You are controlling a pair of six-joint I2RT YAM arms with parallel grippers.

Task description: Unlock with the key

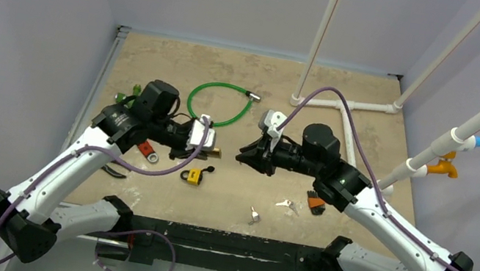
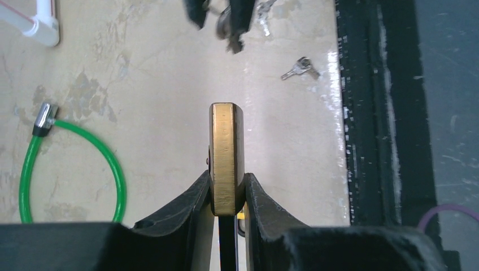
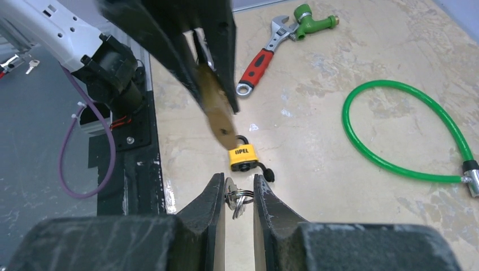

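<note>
Two-arm gap: padlock (image 2: 227, 148) and key (image 3: 233, 199) face each other, near, above table (image 1: 160, 62) middle.
Left pincer (image 2: 227, 189): clamps padlock, long axis toward key.
Right pincer (image 3: 239, 189): pinches key; padlock just ahead, slightly left.

We see soft, even light from above in all three views, bright, with only faint shadows on the tabletop (image 1: 262, 80). From the left wrist, a white glare streak lies at 2 o'clock along the tabletop's edge. The brass padlock (image 2: 226, 152) is sharp, the left tool (image 2: 226, 186) at 6 o'clock is soft, and the right tool (image 2: 219, 22) at 12 o'clock is blurred. From the right wrist, the keys (image 3: 234, 200) are crisp, and the left tool at 11 o'clock is dark and soft.
</note>
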